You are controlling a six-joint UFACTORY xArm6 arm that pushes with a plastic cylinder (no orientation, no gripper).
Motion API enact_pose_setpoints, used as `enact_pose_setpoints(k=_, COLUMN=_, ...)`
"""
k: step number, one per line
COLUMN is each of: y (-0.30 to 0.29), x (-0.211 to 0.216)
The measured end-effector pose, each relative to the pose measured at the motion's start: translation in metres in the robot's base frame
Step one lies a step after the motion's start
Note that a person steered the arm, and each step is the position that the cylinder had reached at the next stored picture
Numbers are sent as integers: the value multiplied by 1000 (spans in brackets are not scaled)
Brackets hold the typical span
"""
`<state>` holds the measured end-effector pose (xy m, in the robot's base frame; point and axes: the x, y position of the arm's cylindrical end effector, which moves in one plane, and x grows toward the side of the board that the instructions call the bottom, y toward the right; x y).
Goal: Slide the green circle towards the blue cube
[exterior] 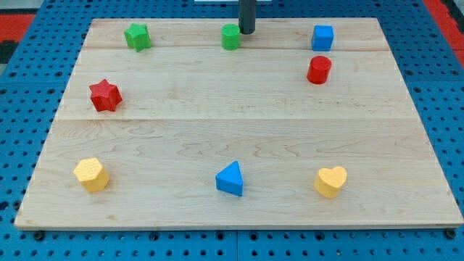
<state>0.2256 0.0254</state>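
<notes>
green star (137, 36) | red cylinder (318, 69) | red star (105, 96) | yellow hexagon (92, 174) | blue triangle (230, 179) | yellow heart (330, 181)

The green circle (230, 36) — a short round block — stands upright near the board's top edge, about centre. The blue cube (322, 37) sits well apart toward the view's right, level with it — also upright.

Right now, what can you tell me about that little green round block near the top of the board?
The green circle is a small, squat cylinder, bright green with a matte painted look. It stands flat on the pale wooden board near the view's top edge, about midway across. My tip sits right at its right side, very close or touching; I cannot tell which. No block touches it: the green star lies to its left, the blue cube to its right.
</notes>
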Motion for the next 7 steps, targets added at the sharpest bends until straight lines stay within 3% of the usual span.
enact_pose_setpoints(k=2, y=6, x=16)
enact_pose_setpoints(k=3, y=-1, x=-26)
enact_pose_setpoints(k=4, y=-77, x=-27)
enact_pose_setpoints(k=5, y=-72, x=32)
enact_pose_setpoints(k=6, y=-34, x=43)
enact_pose_setpoints(k=7, y=-49, x=12)
